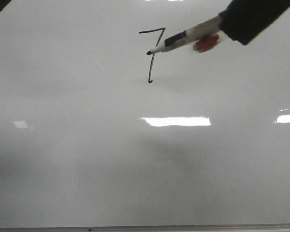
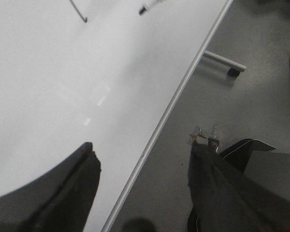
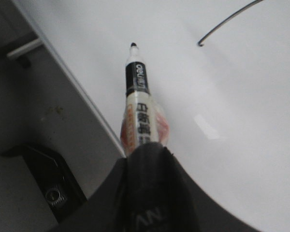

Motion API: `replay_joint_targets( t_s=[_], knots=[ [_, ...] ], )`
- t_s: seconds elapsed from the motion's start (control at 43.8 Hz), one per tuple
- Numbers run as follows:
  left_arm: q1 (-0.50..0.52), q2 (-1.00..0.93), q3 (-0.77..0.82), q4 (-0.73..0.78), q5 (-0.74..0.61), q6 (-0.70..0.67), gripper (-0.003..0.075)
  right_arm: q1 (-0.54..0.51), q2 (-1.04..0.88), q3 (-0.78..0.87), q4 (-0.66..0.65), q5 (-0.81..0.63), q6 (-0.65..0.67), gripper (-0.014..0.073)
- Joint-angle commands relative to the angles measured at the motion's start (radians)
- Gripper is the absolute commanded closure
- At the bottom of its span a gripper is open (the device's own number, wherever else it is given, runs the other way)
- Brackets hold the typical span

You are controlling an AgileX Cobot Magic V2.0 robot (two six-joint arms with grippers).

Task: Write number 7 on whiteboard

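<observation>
A thin black number 7 [image 1: 152,53] is drawn on the glossy pale whiteboard [image 1: 135,169], with a short top bar and a long stem ending in a small hook. My right gripper [image 1: 232,21] is shut on a white and black marker [image 1: 183,38]; its black tip sits over the stem of the 7. In the right wrist view the marker [image 3: 137,96] points away from the fingers, and the hook of the 7 [image 3: 203,41] lies to the right of its tip. My left gripper [image 2: 142,159] is open and empty over the whiteboard's frame strip [image 2: 169,111].
Bright rectangular light reflections [image 1: 175,121] lie on the board. The board's frame strip [image 1: 145,227] runs along the near edge. Beside the board is grey floor with a wheeled stand leg [image 2: 224,62] and a dark base part [image 3: 48,188].
</observation>
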Motion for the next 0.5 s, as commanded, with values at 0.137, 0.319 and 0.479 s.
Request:
replay_joint_targets(
  t_s=[0.137,0.319,0.479],
  knots=[
    [-0.145,0.06,-0.086,-0.089,-0.019,0.069,0.031,0.004,-0.15,0.021,0.235,0.132,-0.281,0.0701],
    [-0.301,0.156,-0.156,-0.089,-0.041,0.069,0.0311,0.004,-0.165,0.021,0.276,0.141,-0.304,0.0701],
    [-0.381,0.232,-0.202,-0.089,-0.085,0.069,0.0311,0.004,-0.165,0.021,0.277,0.139,-0.304,0.0701]
  ],
)
